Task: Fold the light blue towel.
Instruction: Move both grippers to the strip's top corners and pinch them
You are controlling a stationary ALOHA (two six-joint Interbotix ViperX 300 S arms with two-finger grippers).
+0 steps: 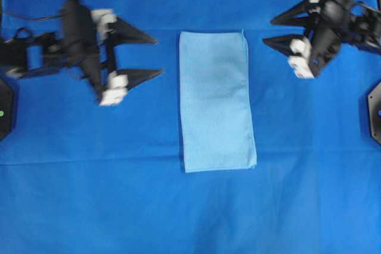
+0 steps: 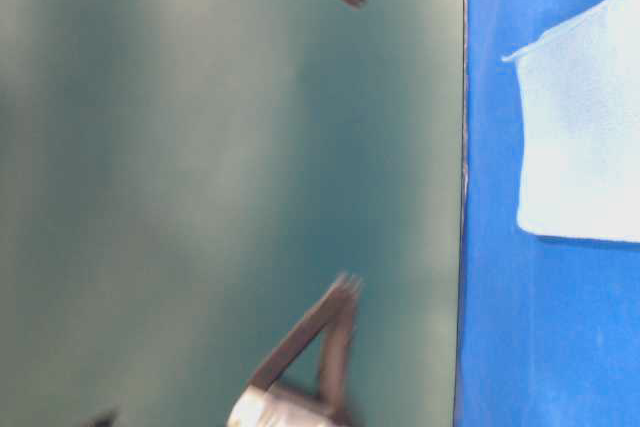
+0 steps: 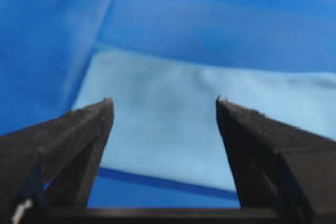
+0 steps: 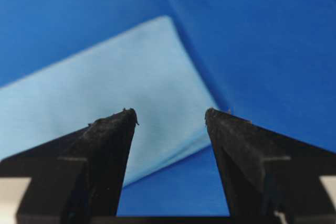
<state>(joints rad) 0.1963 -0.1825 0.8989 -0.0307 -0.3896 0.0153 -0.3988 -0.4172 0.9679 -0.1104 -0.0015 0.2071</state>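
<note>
The light blue towel [image 1: 217, 100] lies flat in the middle of the table as a tall narrow rectangle, doubled over once. It also shows in the table-level view [image 2: 590, 137], the left wrist view [image 3: 184, 119] and the right wrist view [image 4: 105, 93]. My left gripper [image 1: 159, 56] hovers left of the towel, open, its fingers apart with nothing between them. My right gripper [image 1: 267, 31] hangs to the right of the towel's far corner, open and empty. Neither touches the cloth.
A deep royal-blue cloth [image 1: 119, 194] covers the whole table, with a crease line running across near the towel's near edge. Black mounts sit at the left edge [image 1: 5, 111] and right edge [image 1: 375, 111].
</note>
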